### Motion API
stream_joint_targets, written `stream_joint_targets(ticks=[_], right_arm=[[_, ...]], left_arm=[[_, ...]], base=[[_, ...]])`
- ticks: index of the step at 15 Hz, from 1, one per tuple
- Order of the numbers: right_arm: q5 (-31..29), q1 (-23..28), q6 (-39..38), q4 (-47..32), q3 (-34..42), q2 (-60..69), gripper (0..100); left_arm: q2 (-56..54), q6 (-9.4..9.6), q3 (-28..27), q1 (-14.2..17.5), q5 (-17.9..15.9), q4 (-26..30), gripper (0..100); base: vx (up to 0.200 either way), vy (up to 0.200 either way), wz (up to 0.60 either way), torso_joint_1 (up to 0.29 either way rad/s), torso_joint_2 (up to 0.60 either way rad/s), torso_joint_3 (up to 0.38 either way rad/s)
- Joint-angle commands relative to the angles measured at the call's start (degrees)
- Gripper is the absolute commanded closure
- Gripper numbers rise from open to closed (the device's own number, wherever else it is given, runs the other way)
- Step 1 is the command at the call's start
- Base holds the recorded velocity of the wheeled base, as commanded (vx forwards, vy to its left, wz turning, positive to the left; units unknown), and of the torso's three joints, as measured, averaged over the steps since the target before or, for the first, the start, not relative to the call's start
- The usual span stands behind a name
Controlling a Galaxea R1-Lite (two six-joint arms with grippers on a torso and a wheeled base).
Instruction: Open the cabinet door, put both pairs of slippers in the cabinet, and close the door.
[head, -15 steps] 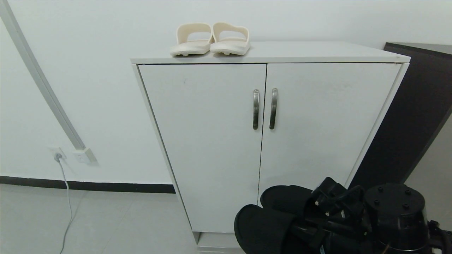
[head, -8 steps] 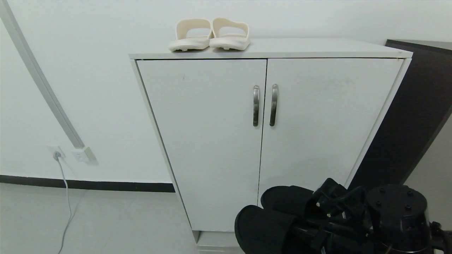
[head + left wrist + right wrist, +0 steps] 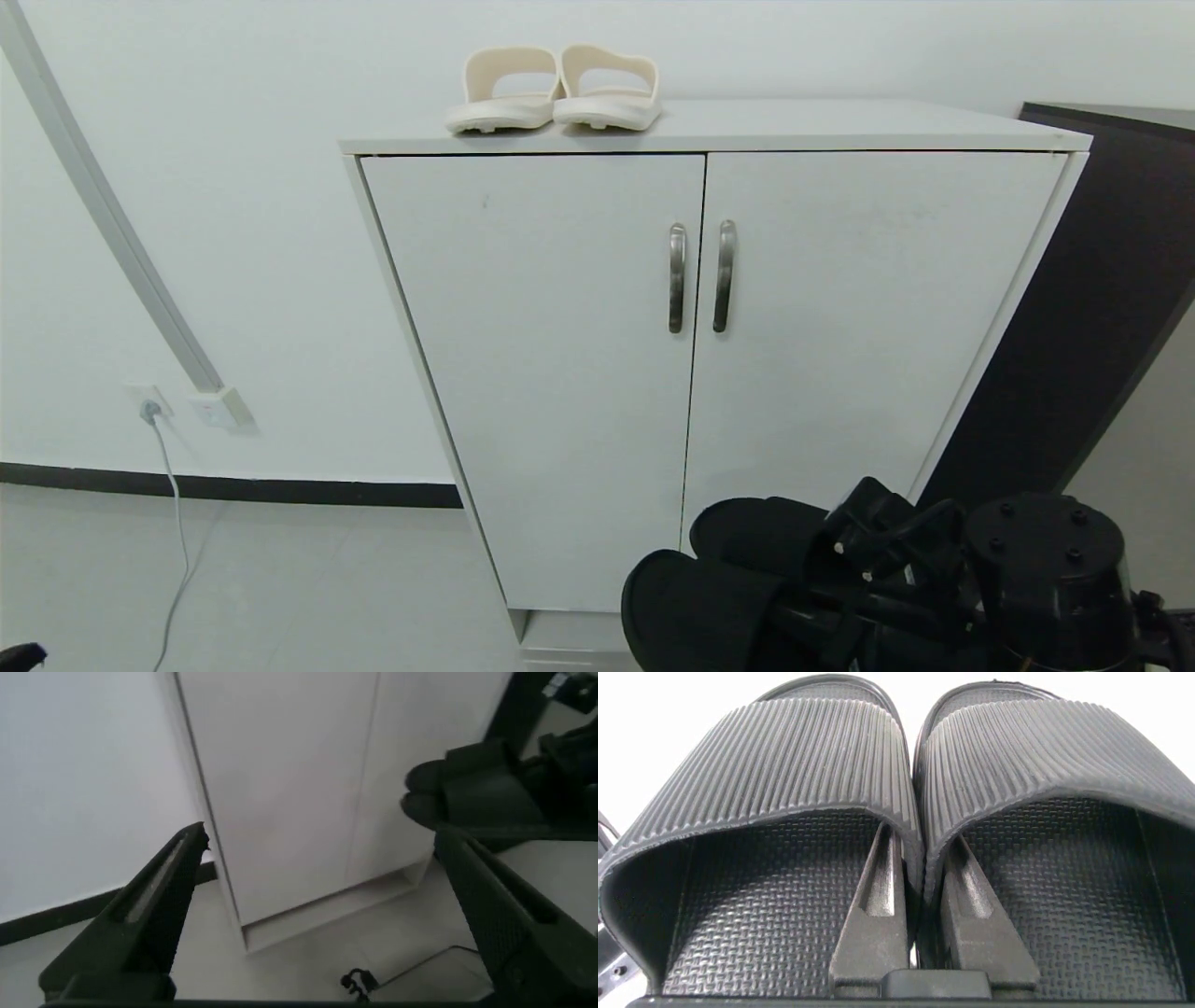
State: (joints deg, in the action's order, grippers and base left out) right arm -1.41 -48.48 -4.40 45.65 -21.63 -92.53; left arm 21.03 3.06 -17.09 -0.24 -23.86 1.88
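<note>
Your left gripper [image 3: 322,842] hangs low over the floor [image 3: 280,597] to the left of the cabinet, its fingers [image 3: 140,917] spread wide with nothing between them. On the wall behind it you have a wall socket [image 3: 147,408] with a grey cable [image 3: 177,541] trailing down to the floor.

The white cabinet [image 3: 840,140] stands against the wall with both doors shut: the left door [image 3: 551,392] and the right door [image 3: 859,336] meet flush at the middle. Their two metal handles [image 3: 677,278] sit upright, just beside each other.

The cream slippers [image 3: 555,93] rest side by side on the cabinet top, towards its left end, with their toes pointing at the wall.

Lower down, in front of the right door, you are holding the black slippers [image 3: 700,607] off the floor. Your right gripper [image 3: 920,849] is closed narrow on them. One finger sits inside each slipper, pinching the two inner side walls together, so the pair hangs side by side with its toes aimed towards the cabinet.

A dark panel [image 3: 1102,280] stands just beside the cabinet on the right.
</note>
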Motion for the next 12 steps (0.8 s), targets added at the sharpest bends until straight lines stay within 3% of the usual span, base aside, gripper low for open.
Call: stream_joint_targets(ticks=[1,3,5,6,7,8,10,12], right_arm=[[-0.1,-0.1,0.1,0.0,0.1,-0.6,100],[0.0,-0.3,0.1,0.2,0.4,-0.7,100],[0.0,-0.6,0.1,0.8,0.7,-0.7,100],[0.0,-0.6,0.1,1.0,0.7,-0.7,100],[0.0,-0.7,0.1,1.0,0.7,-0.7,100],[0.0,-0.8,0.1,1.0,0.7,-0.8,100],[-0.1,-0.9,0.1,1.1,0.8,-0.8,100],[-0.1,-0.9,0.1,1.1,0.8,-0.8,100]], left_arm=[[11.8,0.10,-3.1,-0.4,-4.6,-3.1,0],[18.2,-0.16,-4.0,-1.9,-6.4,-8.7,0],[26.1,-0.25,-5.8,-8.2,-5.4,-16.7,0],[28.9,-0.25,-8.4,-11.7,-3.1,-17.6,0],[29.8,-0.34,-9.3,-12.9,-2.2,-17.6,0],[35.2,-1.74,-14.3,-19.9,3.8,-17.9,0],[41.1,-4.64,-19.3,-28.8,11.0,-19.2,0],[45.9,-5.61,-21.9,-34.2,16.5,-24.4,0]], base=[[0.000,0.000,0.00,0.000,0.00,0.000],[0.000,0.000,0.00,0.000,0.00,0.000],[0.000,0.000,0.00,0.000,0.00,0.000],[0.000,0.000,0.00,0.000,0.00,0.000],[0.000,0.000,0.00,0.000,0.00,0.000],[0.000,0.000,0.00,0.000,0.00,0.000],[0.000,0.000,0.00,0.000,0.00,0.000],[0.000,0.000,0.00,0.000,0.00,0.000]])
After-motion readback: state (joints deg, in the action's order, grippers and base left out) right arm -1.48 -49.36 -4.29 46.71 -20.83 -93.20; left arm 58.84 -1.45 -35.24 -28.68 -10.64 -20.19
